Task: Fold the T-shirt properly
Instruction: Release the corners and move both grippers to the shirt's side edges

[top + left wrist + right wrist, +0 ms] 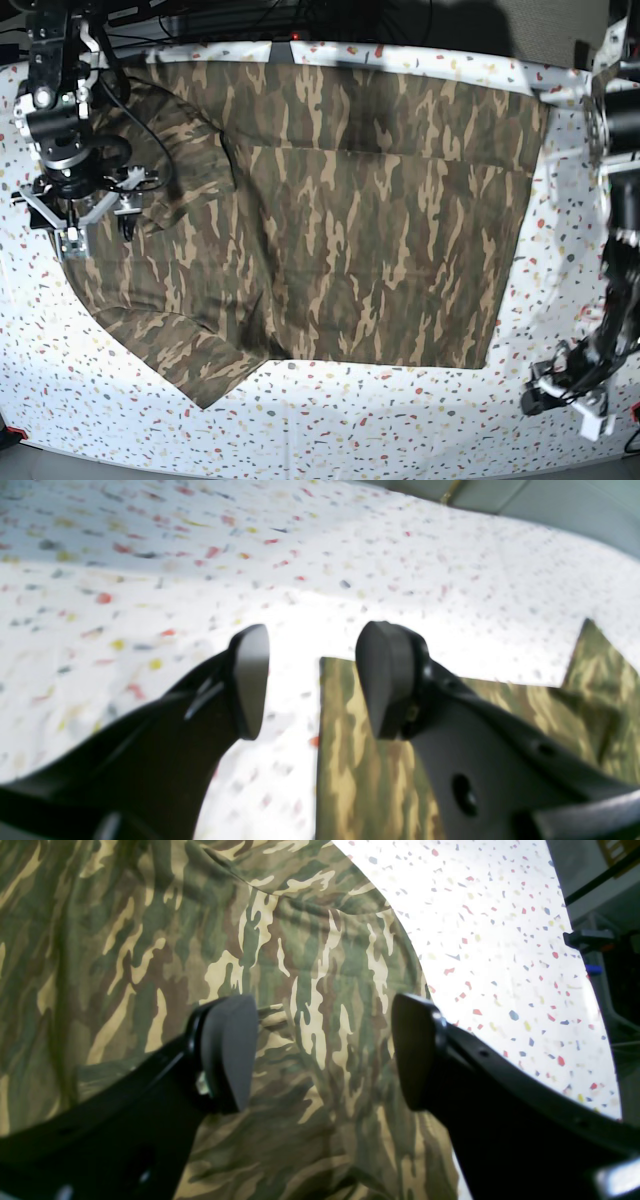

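The T-shirt [340, 220] lies lengthwise across the table, directly under the right claw [320, 1055] but just inward of the left claw [310, 680], the right wide open, the left partly open, both empty.

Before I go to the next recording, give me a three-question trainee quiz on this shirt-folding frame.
1. True or false: the right tool is clamped on the camouflage-print cloth T-shirt.
2. Over which surface does the left tool hang? A. the middle of the T-shirt B. the white speckled cloth beside a T-shirt corner C. a bare wooden board
3. Fill in: in the base view, the one sleeve that shows spread out points toward the ____ left corner.

Key: 1 false, its jaws stand apart with only cloth below. 2 B. 3 bottom.
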Motion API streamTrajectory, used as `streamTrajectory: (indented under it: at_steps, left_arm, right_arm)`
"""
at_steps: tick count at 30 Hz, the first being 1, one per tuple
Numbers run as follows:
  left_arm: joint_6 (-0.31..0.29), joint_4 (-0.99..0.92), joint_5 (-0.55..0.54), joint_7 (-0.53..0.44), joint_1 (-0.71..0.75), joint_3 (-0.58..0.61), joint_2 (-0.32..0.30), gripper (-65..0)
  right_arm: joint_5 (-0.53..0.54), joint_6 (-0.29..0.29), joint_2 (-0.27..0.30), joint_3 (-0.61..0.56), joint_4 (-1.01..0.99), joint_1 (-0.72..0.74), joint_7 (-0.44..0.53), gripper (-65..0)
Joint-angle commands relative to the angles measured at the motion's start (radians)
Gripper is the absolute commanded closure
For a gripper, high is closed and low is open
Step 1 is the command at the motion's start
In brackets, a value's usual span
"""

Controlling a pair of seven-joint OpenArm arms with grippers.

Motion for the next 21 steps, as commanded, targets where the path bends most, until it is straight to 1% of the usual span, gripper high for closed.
streamTrajectory:
  at_steps: [1,3,6,8,10,13,15,19,21]
  left_arm:
    - [-0.012,-0.038,0.005,-0.028,-0.078,0.033,0.013,-30.5]
    - [-0.011,-0.153,0.072,-0.036,-0.169,0.110,0.056,-30.5]
    - [-0.010,-0.327,0.201,-0.084,-0.273,0.214,0.124,-30.5]
    - [-0.007,-0.449,0.287,-0.136,-0.323,0.266,0.166,-30.5]
    - [-0.005,-0.566,0.334,-0.214,-0.351,0.299,0.190,-30.5]
    - [0.032,-0.687,0.311,-0.317,-0.362,0.307,0.197,-30.5]
    - [0.032,-0.731,0.290,-0.377,-0.356,0.307,0.196,-30.5]
    - [0.031,-0.776,0.227,-0.532,-0.320,0.306,0.197,-30.5]
    - [0.031,-0.776,0.183,-0.557,-0.292,0.306,0.203,-30.5]
  right_arm:
    - [-0.002,-0.006,0.010,0.007,0.018,0.006,0.017,-41.5]
    - [-0.002,-0.006,0.006,0.007,0.018,0.006,0.006,-41.5]
    - [-0.002,-0.005,-0.001,0.007,0.018,0.006,-0.011,-41.5]
    - [-0.003,-0.005,0.000,0.007,0.018,0.006,-0.028,-41.5]
    - [-0.003,-0.005,0.000,0.007,0.018,0.006,-0.045,-41.5]
    - [-0.002,-0.005,0.000,0.007,0.018,0.006,-0.061,-41.5]
    - [-0.002,-0.005,0.000,0.007,0.018,0.006,-0.067,-41.5]
    - [-0.002,-0.005,-0.001,0.007,0.018,0.006,-0.085,-41.5]
    - [-0.002,-0.005,-0.001,0.007,0.018,0.006,-0.091,-41.5]
